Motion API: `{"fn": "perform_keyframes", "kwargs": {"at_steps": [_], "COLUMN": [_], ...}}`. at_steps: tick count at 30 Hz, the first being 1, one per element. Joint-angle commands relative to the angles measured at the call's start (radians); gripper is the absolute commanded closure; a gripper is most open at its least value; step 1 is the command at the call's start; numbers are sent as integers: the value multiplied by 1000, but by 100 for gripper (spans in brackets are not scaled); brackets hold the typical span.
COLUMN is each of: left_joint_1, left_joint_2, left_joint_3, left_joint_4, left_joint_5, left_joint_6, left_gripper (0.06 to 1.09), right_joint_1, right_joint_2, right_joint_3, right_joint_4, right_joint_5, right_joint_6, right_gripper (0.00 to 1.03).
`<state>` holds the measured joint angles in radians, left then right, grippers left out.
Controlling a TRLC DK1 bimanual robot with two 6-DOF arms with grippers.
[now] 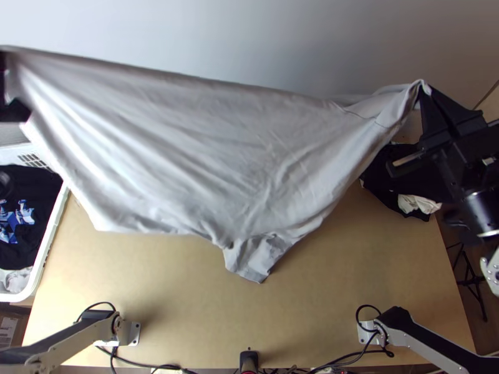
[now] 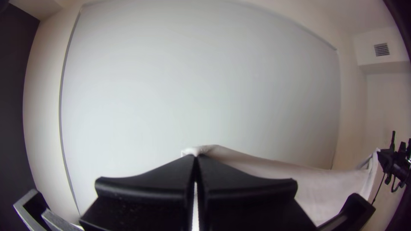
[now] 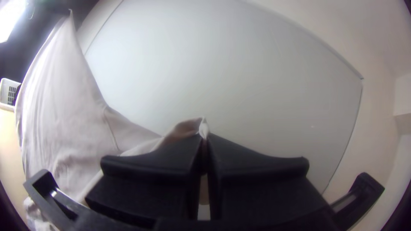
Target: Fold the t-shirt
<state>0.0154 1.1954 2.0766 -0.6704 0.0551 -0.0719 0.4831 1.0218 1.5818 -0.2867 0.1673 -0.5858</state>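
One t-shirt (image 1: 206, 149), pale grey, hangs opened out above the table (image 1: 187, 274), creased and unfolded, a small flap dangling over the table's middle. The left gripper (image 2: 195, 157), off above the table's left side, is pressed together on the cloth; which part, I can't tell. The right gripper (image 1: 424, 92), above the table's far right, pinches what looks like a sleeve end.

The job now, I'd say, is laying it flat. Draw the upper edge just taut, no harder, or the pinched bits may slip. Keep both grippers level, let the dangling flap meet the table first, then lower the rest slowly so it doesn't land bunched. The first fold should wait until the creases are out.

Counting outward: one shirt, two grippers, both with cloth; one white basket (image 1: 55, 227) of clothes at the table's left edge; one heap of dark clothes (image 1: 405, 187) by its far right corner; two arm bases, left (image 1: 128, 333) and right (image 1: 371, 333), at its near edge.
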Motion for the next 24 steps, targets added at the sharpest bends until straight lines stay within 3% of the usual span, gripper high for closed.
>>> {"fn": "perform_keyframes", "kwargs": {"at_steps": [1, 10, 16, 24], "left_joint_1": [-12, -17, -12, 3], "left_joint_2": [90, 194, 228, 174], "left_joint_3": [-18, -18, -23, -130], "left_joint_4": [107, 285, 396, 416], "left_joint_5": [-3, -15, -47, -46], "left_joint_6": [-5, -6, -6, -17], "left_gripper": [105, 105, 105, 105], "right_joint_1": [-23, -38, -40, -31], "right_joint_2": [41, 127, 182, 190], "right_joint_3": [-43, -71, -71, -60], "right_joint_4": [130, 417, 572, 575], "right_joint_5": [28, 81, 104, 107], "right_joint_6": [-11, -29, -98, -118], "right_gripper": [100, 100, 100, 100]}}
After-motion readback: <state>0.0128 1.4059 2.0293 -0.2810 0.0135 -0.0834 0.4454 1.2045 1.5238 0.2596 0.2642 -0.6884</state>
